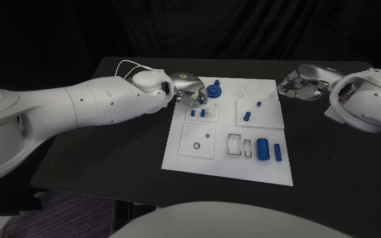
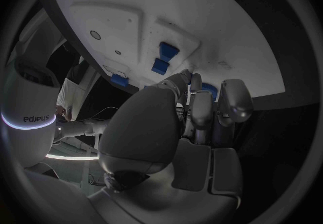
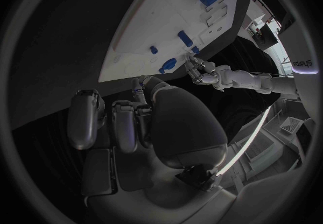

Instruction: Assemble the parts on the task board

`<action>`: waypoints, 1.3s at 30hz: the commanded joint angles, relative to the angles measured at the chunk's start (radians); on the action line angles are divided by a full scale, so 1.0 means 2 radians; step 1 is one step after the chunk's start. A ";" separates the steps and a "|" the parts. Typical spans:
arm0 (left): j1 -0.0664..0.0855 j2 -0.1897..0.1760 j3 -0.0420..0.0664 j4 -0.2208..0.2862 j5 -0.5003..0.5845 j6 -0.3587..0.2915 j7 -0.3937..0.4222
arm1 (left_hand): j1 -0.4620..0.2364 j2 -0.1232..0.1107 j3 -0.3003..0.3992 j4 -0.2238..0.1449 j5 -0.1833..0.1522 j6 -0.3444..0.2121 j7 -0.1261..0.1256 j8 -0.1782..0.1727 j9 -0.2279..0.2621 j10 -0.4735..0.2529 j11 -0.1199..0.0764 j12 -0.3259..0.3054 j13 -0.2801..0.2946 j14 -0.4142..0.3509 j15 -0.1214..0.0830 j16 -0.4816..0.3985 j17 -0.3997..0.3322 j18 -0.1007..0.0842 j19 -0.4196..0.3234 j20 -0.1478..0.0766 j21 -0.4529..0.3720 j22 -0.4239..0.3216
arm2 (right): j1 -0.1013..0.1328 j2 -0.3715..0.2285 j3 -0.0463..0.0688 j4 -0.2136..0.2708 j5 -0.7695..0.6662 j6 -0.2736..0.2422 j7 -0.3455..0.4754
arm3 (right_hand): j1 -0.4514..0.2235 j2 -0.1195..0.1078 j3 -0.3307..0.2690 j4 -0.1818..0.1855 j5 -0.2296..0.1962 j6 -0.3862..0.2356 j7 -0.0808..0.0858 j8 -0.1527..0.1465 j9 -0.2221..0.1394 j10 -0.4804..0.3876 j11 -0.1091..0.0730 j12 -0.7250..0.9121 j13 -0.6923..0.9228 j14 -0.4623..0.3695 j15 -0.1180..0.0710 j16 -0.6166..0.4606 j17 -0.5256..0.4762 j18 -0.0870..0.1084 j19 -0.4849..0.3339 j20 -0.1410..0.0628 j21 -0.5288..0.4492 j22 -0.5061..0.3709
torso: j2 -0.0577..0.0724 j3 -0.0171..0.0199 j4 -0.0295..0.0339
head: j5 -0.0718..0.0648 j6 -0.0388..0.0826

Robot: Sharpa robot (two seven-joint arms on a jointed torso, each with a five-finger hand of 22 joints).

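Left hand (image 1: 193,91) sits at the board's (image 1: 230,172) far left corner, fingers curled down around a round blue part (image 1: 213,91); whether it truly grips the part, I cannot tell. To seat it well, keep it upright and press straight down, no twisting. Other blue parts (image 1: 267,151) lie nearer. Right hand (image 1: 304,84) hovers curled and empty over the tabletop (image 1: 111,155), just beside the board's far right corner.

The left hand (image 1: 193,91) and its arm block the board's (image 1: 270,173) far left corner, fingers crowding a small blue part (image 1: 213,91). The right hand (image 1: 302,86) hangs off the far right corner, over bare tabletop (image 1: 103,155). The board's near edge lies open, with two cylinders (image 1: 262,149) near its right side.
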 commanded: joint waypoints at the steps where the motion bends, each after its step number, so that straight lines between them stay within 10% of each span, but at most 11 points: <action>1: -0.001 -0.001 -0.001 0.001 0.000 0.012 0.000 | -0.001 -0.004 0.003 0.000 0.001 -0.004 0.000 -0.003 -0.001 0.003 0.001 -0.003 0.000 -0.004 0.001 -0.002 -0.001 -0.005 -0.003 0.000 -0.002 0.067 | -0.001 0.000 0.000 0.000 -0.001 0.004 -0.004 | -0.005 -0.001 0.003 -0.001 0.003 -0.003 0.000 -0.001 -0.001 0.047 -0.001 -0.002 0.125 0.042 0.000 -0.002 0.103 0.006 -0.004 -0.001 -0.002 0.092 | 0.000 0.0001 0.0000 | 0.000 0.000; 11: -0.002 0.000 -0.001 0.001 0.000 0.013 -0.006 | -0.006 -0.008 0.011 0.000 0.000 -0.031 -0.013 -0.022 -0.010 -0.016 0.008 -0.023 -0.009 -0.013 0.005 -0.007 -0.010 -0.003 -0.011 0.004 -0.013 0.064 | -0.002 0.000 0.000 0.000 -0.001 0.005 -0.004 | -0.005 -0.001 0.003 -0.001 0.003 -0.003 0.000 -0.001 -0.001 0.047 -0.001 -0.002 0.125 0.042 0.000 -0.002 0.103 0.006 -0.004 -0.001 -0.002 0.092 | 0.000 0.0000 0.0000 | 0.002 0.000; 21: -0.004 -0.001 -0.001 -0.001 0.000 0.005 -0.014 | -0.019 -0.026 0.014 0.003 -0.012 -0.116 -0.043 -0.024 -0.044 -0.119 0.030 -0.088 -0.052 -0.046 0.017 -0.022 -0.043 0.005 -0.041 0.015 -0.060 0.053 | -0.002 -0.001 0.000 0.001 -0.001 0.005 -0.003 | -0.005 -0.001 0.003 -0.001 0.003 -0.004 0.001 -0.001 -0.001 0.046 -0.001 -0.003 0.124 0.042 0.000 -0.002 0.102 0.006 -0.005 -0.001 -0.003 0.092 | 0.000 0.0000 0.0000 | 0.005 0.000; 39: -0.005 -0.013 -0.001 -0.002 0.000 -0.060 -0.013 | -0.016 -0.026 0.007 -0.003 -0.008 -0.128 -0.048 -0.022 -0.053 -0.138 0.031 -0.087 -0.056 -0.052 0.018 -0.022 -0.044 0.006 -0.045 0.017 -0.067 0.052 | -0.002 -0.006 0.000 0.003 -0.001 -0.004 0.000 | -0.006 -0.002 0.003 -0.002 0.002 -0.004 0.001 -0.001 -0.001 0.046 0.000 -0.003 0.124 0.042 0.000 -0.002 0.102 0.006 -0.005 0.000 -0.003 0.092 | 0.000 0.0000 0.0004 | 0.004 0.000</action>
